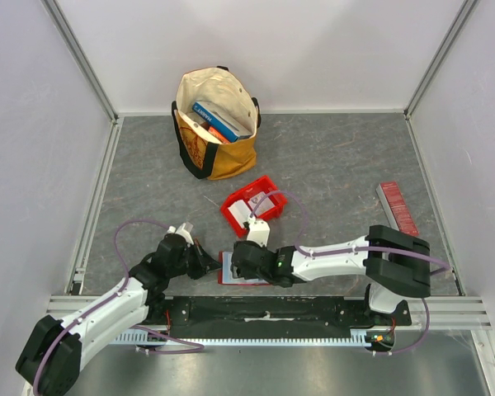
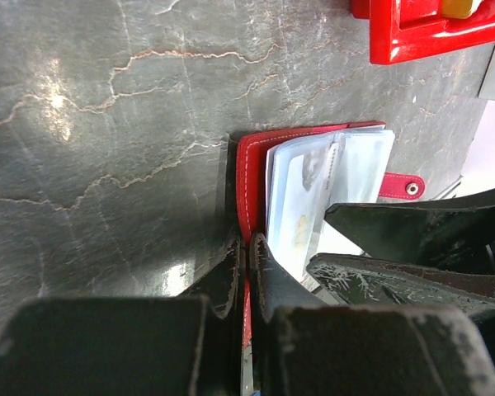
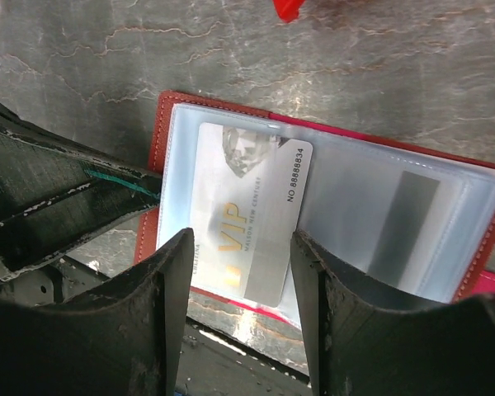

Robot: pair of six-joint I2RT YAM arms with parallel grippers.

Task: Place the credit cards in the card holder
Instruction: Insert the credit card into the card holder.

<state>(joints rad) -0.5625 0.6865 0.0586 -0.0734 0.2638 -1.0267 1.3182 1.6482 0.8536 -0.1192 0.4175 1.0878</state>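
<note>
Right end effector point(image 3: 241, 243) straddles credit card point(image 3: 252, 206) in open card holder point(image 3: 158, 140).

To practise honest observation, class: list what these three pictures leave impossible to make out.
- Top view: the card holder lies mostly under the right gripper; its slots are hidden.
- Right wrist view: fingers cover the VIP card at its lower end; gripped or merely flanked, unclear.
- Top view: credit cards in the red bin are too small to count.
- Left wrist view: the top edge cuts off the red bin.
</note>
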